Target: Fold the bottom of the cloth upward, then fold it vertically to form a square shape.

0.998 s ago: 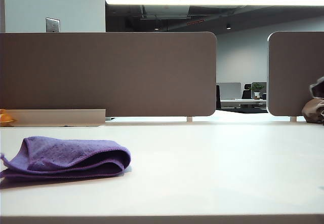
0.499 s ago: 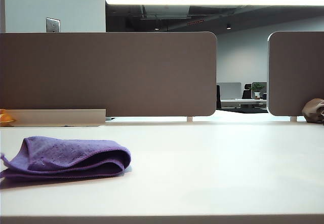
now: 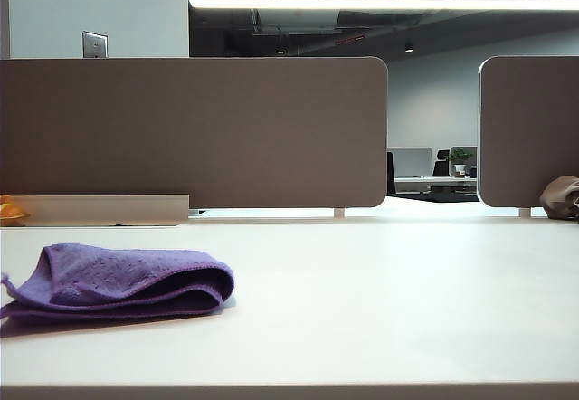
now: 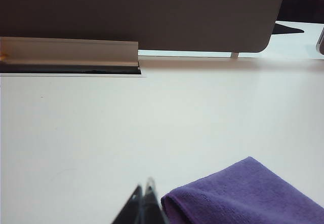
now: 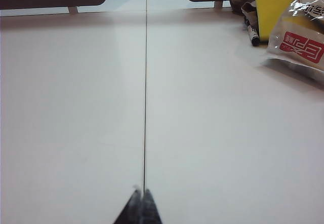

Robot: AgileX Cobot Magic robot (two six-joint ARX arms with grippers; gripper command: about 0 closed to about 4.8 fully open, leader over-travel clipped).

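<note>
I see the cloth (image 3: 118,282) folded, purple, lying on the counter (image 3: 380,300); left claw (image 4: 143,203) beside it and right claw (image 5: 140,206) both pressed together, empty; a yellow sponge (image 5: 273,3) lies far off.

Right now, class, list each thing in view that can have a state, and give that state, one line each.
cloth: folded into a thick bundle, lying on the table, free of both grippers.
left gripper: shut, empty, beside the cloth's folded edge.
right gripper: shut, empty, over bare table.
plastic bag: lying crumpled at the table's edge.
</note>
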